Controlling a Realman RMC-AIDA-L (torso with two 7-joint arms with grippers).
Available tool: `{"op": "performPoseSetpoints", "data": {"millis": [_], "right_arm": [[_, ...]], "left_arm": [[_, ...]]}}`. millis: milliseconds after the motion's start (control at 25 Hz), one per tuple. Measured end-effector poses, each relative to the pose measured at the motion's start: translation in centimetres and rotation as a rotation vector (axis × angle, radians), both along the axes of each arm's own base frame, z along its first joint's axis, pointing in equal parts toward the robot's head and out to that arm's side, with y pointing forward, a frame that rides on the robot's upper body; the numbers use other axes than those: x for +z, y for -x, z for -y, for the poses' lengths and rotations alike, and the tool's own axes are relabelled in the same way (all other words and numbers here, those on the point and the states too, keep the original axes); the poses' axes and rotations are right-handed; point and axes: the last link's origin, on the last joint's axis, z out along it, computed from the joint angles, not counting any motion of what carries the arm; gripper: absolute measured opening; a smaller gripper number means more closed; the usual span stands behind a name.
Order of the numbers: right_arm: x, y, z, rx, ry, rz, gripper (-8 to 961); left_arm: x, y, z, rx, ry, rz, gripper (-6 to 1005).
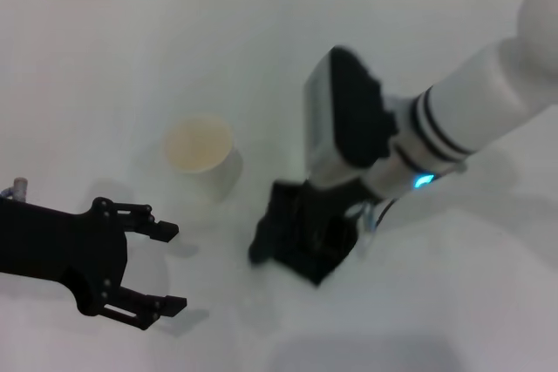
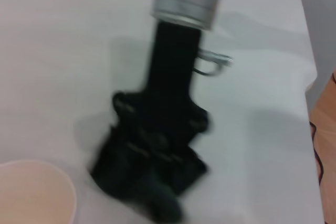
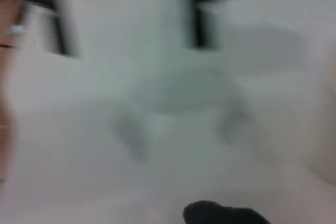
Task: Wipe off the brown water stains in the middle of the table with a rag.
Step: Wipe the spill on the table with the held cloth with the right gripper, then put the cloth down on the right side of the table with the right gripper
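The black rag [image 1: 264, 246] lies bunched on the white table [image 1: 105, 58] near the middle front. My right gripper [image 1: 305, 234] points down into it and is shut on the rag, pressing it to the tabletop. The left wrist view shows the same: the rag [image 2: 144, 179] is bunched under the right gripper [image 2: 169, 116]. A bit of the rag [image 3: 223, 216] shows in the right wrist view. My left gripper [image 1: 174, 267] rests at the front left, open and empty, apart from the rag. No brown stain shows; it may be under the rag.
A translucent white plastic cup [image 1: 199, 147] with a cream inside stands upright left of the rag, between the two grippers; its rim shows in the left wrist view [image 2: 31, 192]. The table's edge [image 2: 310, 72] is beyond the right arm.
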Motion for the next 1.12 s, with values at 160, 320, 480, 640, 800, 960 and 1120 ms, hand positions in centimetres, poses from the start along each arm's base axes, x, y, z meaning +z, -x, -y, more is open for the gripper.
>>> {"op": "performPoseSetpoints", "data": {"millis": [160, 320, 480, 640, 800, 960, 1120], "right_arm": [[-1.0, 1.3, 2.0, 0.047, 0.088, -0.006, 76], [-1.3, 1.4, 1.7, 0.065, 0.065, -0.008, 76], [-0.6, 0.8, -0.2, 0.047, -0.017, -0.009, 76], [0.9, -0.4, -1.9, 0.016, -0.101, -0.009, 77], [2.6, -1.2, -1.9, 0.004, -0.096, -0.018, 77], [5.0, -2.4, -1.9, -0.021, -0.095, -0.046, 77], [7.4, -3.6, -2.2, -0.049, -0.095, -0.075, 77]], "left_arm": [[0.0, 0.0, -0.1, -0.002, -0.004, -0.002, 893], [0.0, 0.0, -0.1, -0.002, -0.007, -0.002, 893], [0.0, 0.1, -0.2, -0.003, -0.016, 0.002, 893], [0.0, 0.0, -0.1, -0.006, -0.026, 0.019, 893], [0.0, 0.1, -0.1, -0.008, -0.028, 0.026, 893], [-0.1, 0.3, -0.2, -0.003, -0.027, 0.029, 893], [-0.1, 0.3, -0.2, -0.009, -0.035, 0.035, 893]]}}
